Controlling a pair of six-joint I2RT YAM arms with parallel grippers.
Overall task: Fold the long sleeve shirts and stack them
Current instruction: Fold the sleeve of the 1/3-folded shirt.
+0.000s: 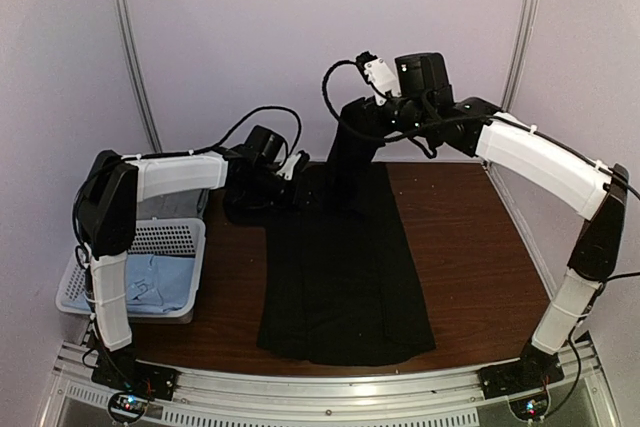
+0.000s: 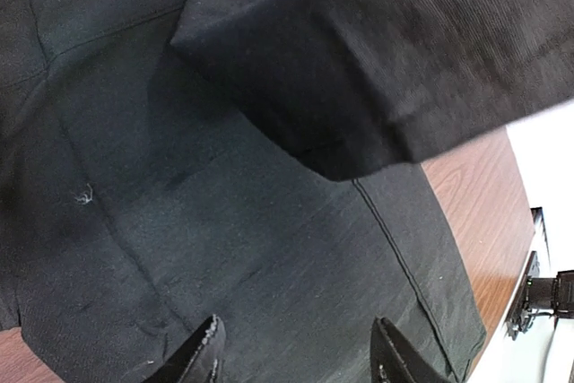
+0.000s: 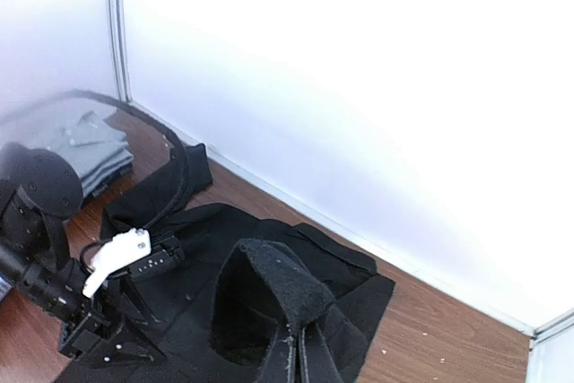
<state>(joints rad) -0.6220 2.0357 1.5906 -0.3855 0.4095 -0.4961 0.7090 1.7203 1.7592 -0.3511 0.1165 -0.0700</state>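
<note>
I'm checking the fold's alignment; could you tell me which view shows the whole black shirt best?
Top external: the black shirt shows full length, its far end lifted. Left wrist shows only a close patch under a hanging sleeve; right wrist only the pinched-up far end.

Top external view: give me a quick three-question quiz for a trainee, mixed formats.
1. True or false: the right hand is shut on a part of the black shirt and holds that part raised above the table.
2. Where does the light blue shirt lie? A) in the white basket; B) on top of the black shirt; C) in the left hand.
3. Fill in: over the black shirt, the left hand's jaws stand ____ (open or shut).

Key: 1 true; 2 A; 3 open.
</note>
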